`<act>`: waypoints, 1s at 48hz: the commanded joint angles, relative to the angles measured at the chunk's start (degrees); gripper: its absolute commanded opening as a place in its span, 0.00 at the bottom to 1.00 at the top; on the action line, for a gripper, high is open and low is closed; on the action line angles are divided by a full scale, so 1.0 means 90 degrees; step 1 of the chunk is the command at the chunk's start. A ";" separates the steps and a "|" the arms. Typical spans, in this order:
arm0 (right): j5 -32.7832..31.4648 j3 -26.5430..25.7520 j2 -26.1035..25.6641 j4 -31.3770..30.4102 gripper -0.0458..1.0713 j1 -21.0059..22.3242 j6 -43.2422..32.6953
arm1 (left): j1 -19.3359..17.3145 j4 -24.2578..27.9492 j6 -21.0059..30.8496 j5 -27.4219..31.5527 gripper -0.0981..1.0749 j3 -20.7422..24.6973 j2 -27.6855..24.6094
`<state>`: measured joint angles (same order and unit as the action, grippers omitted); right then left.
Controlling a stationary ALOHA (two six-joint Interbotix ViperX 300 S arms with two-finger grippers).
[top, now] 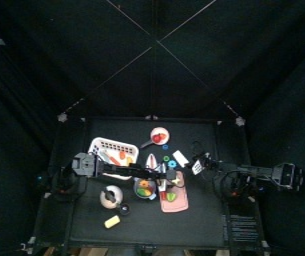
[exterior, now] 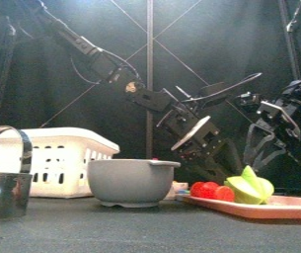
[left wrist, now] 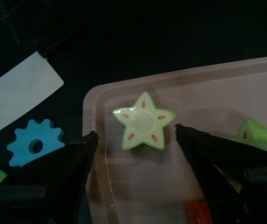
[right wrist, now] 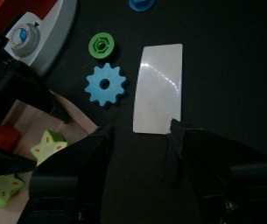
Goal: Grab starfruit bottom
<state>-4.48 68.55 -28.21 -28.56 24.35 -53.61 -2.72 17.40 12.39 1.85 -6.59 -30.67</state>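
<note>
A green star-shaped starfruit slice (left wrist: 144, 124) lies flat on the pink tray (left wrist: 217, 83). My left gripper (left wrist: 147, 147) hangs over it with its jaws open, one on each side of the slice, close to it but not closed on it. In the top view the left gripper (top: 159, 172) is over the tray (top: 172, 200). The slice also shows in the right wrist view (right wrist: 48, 147). My right gripper (right wrist: 147, 140) is open and empty above a white card (right wrist: 159, 87), beside the tray (right wrist: 31, 122).
A blue gear (right wrist: 104, 84) and a green ring (right wrist: 101, 44) lie next to the card. A grey bowl (exterior: 133, 181), a white basket (exterior: 54, 158) and a metal cup (exterior: 1, 193) stand to the left. Tomatoes (exterior: 212, 191) and green fruit pieces (exterior: 252, 185) are on the tray.
</note>
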 commanded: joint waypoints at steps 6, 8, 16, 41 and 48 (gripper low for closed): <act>0.0020 -0.0068 -0.0020 -0.0010 0.83 0.0000 0.0010 | 0.0010 0.0010 0.0010 -0.0020 0.96 0.0186 0.0098; 0.0020 -0.0068 -0.0029 -0.0010 0.83 -0.0010 0.0010 | 0.0010 0.0010 0.0010 -0.0010 0.96 0.0186 0.0088; 0.0020 -0.0059 -0.0029 -0.0010 0.83 0.0000 0.0010 | 0.0000 0.0010 0.0010 -0.0010 0.96 0.0186 0.0088; 0.0020 -0.0059 -0.0020 -0.0010 0.83 0.0000 0.0010 | 0.0010 0.0010 0.0010 0.0000 0.95 0.0186 0.0088; 0.0020 -0.0059 -0.0020 -0.0010 0.83 0.0000 0.0010 | 0.0000 0.0010 0.0010 0.0000 0.88 0.0186 0.0088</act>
<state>-4.48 68.55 -28.13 -28.56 24.35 -53.61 -2.72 17.40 12.30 2.02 -6.68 -30.85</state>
